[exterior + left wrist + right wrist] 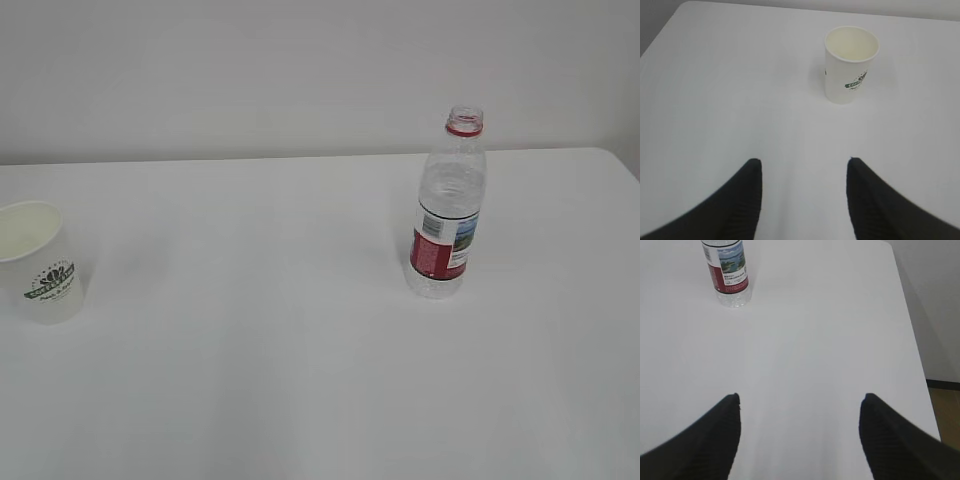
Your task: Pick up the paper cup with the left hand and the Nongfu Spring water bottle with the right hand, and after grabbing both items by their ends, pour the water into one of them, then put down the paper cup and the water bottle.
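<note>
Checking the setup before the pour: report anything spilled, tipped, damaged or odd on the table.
Nothing stands out. The paper cup and the water bottle both stand upright, apart on the white table. No puddle or wet patch shows. The bottle has no cap on its neck, which suits pouring.

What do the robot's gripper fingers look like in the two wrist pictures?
Only the fingers show. The left gripper has two black, tapering fingers with fine ribbing. The right gripper looks the same: black, ribbed fingers. No cables, markings or arm bodies are visible.
</note>
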Controlling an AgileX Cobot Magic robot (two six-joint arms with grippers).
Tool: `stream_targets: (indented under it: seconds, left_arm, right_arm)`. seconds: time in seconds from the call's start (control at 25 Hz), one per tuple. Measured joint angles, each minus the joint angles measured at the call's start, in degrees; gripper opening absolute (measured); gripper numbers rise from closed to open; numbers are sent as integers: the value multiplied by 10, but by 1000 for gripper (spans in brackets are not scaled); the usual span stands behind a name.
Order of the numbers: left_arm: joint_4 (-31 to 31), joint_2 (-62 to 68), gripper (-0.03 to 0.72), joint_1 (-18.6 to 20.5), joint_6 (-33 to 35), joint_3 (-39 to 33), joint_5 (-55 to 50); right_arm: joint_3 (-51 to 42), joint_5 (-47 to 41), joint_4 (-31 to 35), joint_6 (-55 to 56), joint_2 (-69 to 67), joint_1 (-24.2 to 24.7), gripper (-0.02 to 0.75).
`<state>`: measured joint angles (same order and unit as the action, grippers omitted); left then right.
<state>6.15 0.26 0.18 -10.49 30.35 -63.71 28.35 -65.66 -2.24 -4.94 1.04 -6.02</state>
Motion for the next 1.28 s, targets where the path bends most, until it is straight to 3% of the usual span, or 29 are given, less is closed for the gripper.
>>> stream_targets:
  seconds: [1.28]
  left_arm:
    - [0,0,318,0,0,0,0]
  right_arm:
    - [0,0,0,0,0,0,563]
